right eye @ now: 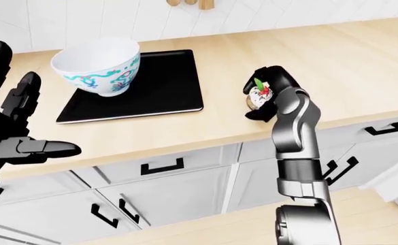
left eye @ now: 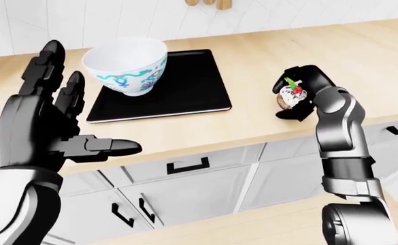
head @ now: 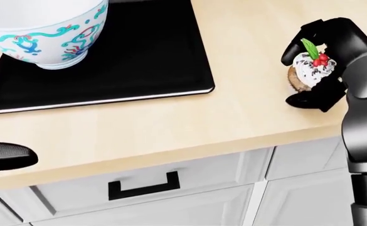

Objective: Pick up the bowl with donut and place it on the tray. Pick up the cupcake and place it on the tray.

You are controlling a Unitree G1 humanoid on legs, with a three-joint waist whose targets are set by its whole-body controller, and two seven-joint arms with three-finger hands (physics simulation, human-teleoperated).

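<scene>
A white bowl with teal and red patterns stands on the black tray, at the tray's left part in the left-eye view. The donut inside it does not show. The cupcake, white frosting with a green leaf and red berries, stands on the wooden counter right of the tray. My right hand has its black fingers closed round the cupcake from above and below. My left hand is raised at the left of the left-eye view, open with fingers spread, holding nothing.
White cabinet drawers with black handles run below the counter edge. A tiled wall rises behind the counter. Wooden utensils hang at the top of the left-eye view.
</scene>
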